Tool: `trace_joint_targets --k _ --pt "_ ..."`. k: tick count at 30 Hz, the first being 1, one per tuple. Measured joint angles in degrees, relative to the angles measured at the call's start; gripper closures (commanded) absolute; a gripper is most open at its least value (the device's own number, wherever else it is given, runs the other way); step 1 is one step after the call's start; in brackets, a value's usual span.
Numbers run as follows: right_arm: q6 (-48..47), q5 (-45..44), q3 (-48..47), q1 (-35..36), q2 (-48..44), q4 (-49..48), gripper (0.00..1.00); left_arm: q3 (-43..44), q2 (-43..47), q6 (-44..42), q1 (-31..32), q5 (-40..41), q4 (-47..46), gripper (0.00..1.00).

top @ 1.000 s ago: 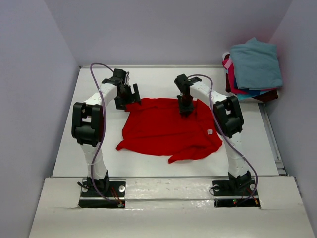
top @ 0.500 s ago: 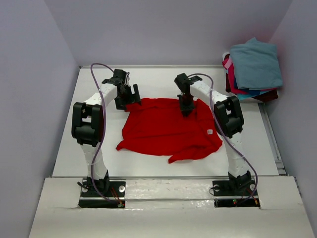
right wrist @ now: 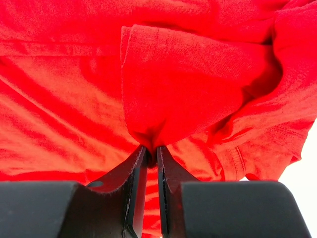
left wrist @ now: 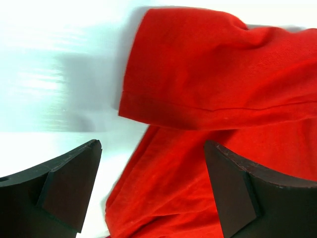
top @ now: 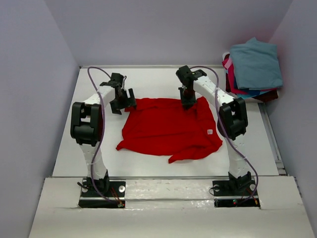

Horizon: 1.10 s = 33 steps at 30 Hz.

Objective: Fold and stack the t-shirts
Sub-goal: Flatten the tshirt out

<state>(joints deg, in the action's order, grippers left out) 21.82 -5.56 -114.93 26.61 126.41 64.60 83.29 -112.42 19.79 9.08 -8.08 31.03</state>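
A bright red t-shirt (top: 166, 128) lies crumpled in the middle of the white table. My right gripper (top: 187, 102) is shut on a fold of it near its far edge; in the right wrist view the fingers (right wrist: 138, 168) pinch the red cloth (right wrist: 183, 84). My left gripper (top: 122, 105) is open and empty at the shirt's far left corner; in the left wrist view the red sleeve (left wrist: 208, 84) lies between and beyond the spread fingers (left wrist: 69, 183). Other t-shirts, teal-blue (top: 255, 62) on top, with pink, blue and dark maroon below, sit in a pile at the far right.
The white table (top: 99, 148) is walled by lilac panels at the left, back and right. The shirt pile (top: 250, 82) overhangs the table's far right corner. A white label (top: 209, 132) shows on the red shirt's right side.
My left gripper has moved slightly left, still open at the shirt's corner. My right gripper has moved farther back, pulling its fold of red cloth with it.
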Motion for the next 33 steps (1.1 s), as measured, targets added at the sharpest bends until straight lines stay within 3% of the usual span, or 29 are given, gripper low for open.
trace_joint_targets --k 17,33 --pt "0.0 -0.02 0.0 0.0 -0.04 0.59 0.82 0.44 -3.72 0.0 -0.94 -4.37 -3.8 0.31" --pt "0.0 -0.24 1.53 0.0 -0.48 0.59 0.85 0.28 -3.48 -0.17 -1.31 -3.28 -5.05 0.67"
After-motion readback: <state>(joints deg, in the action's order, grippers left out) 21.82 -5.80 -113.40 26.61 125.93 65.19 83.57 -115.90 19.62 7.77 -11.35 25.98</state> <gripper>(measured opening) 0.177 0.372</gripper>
